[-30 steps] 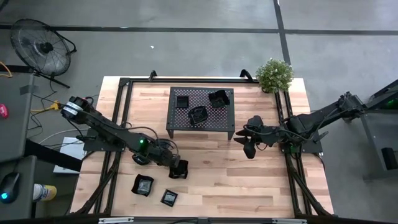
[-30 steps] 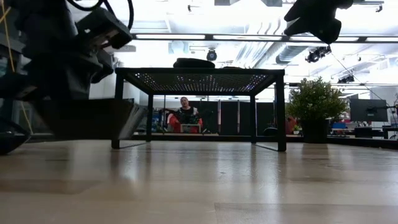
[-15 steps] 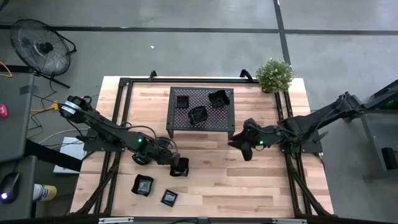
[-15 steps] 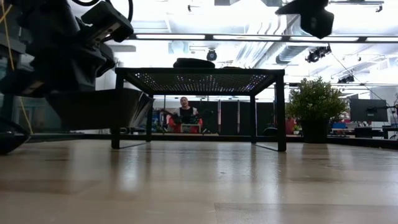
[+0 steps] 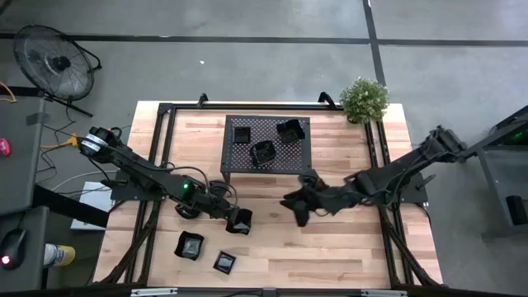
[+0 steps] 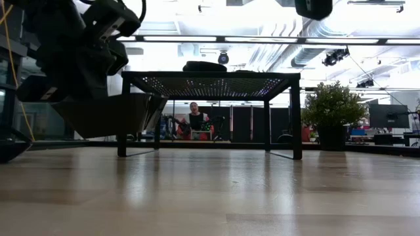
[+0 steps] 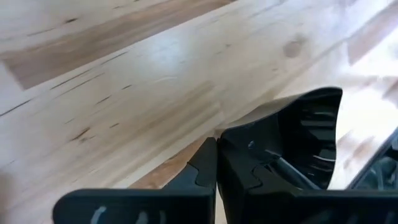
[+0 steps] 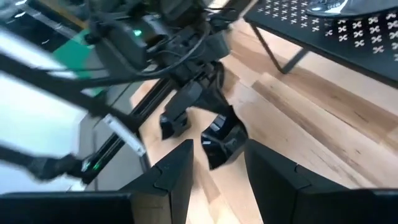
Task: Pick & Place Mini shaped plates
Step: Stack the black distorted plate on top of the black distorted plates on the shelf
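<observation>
held plate: a small glossy black mini plate [image 5: 240, 220] hangs off the tabletop [image 5: 272, 239] in the left gripper [image 5: 232, 216], a little in front of the mesh rack's [image 5: 266, 147] left legs
left fingers: pinched fully together on the plate's rim, as the left wrist view shows [image 7: 214, 168], with the dish bowl [image 7: 298, 146] standing out to one side of them
right gripper: [image 5: 294, 206] high over the middle of the tabletop, in front of the rack, pointing toward the left arm; fingers [image 8: 177, 171] part open with nothing between them
key relation: the held plate lies straight ahead of the right fingers, centred in their gap in the right wrist view [image 8: 224, 140], but some way off; the left arm has it, the right is only lined up on it
plate's lie: nearly level, only slightly tilted; which way its long axis runs I cannot tell
other plates: three on the rack top [image 5: 262, 152], two loose on the tabletop near the front edge [image 5: 190, 245] [image 5: 224, 262]
judgement: a hand-over or a lift to the rack looks likely; either needs the gap closed squarely
</observation>
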